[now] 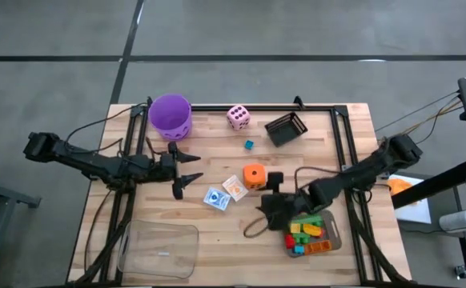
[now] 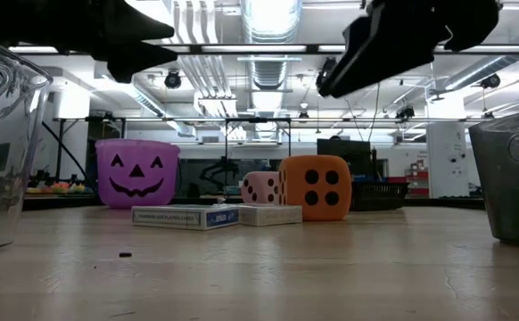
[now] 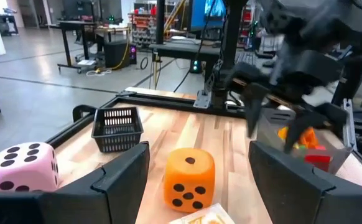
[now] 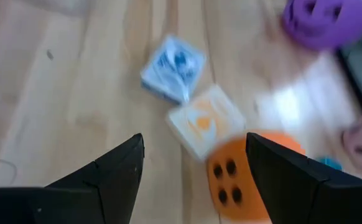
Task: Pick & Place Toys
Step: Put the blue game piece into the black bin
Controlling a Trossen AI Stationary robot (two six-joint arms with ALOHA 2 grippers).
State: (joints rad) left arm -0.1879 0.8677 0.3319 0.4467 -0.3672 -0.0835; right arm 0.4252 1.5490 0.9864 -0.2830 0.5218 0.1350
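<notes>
Orange die [image 1: 254, 175] half cut off in right wrist view, both hands [image 1: 186, 170] [image 1: 271, 194] spread, empty.

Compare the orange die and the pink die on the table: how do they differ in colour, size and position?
The orange die is orange with dark dots; the pink die is pale pink with dark dots. The orange die looks somewhat larger than the pink die. The orange die sits near the table's middle, beside the card packs, while the pink die sits near the far edge, close to the purple bucket. Both rest on the wood, and no gripper holds either.
</notes>
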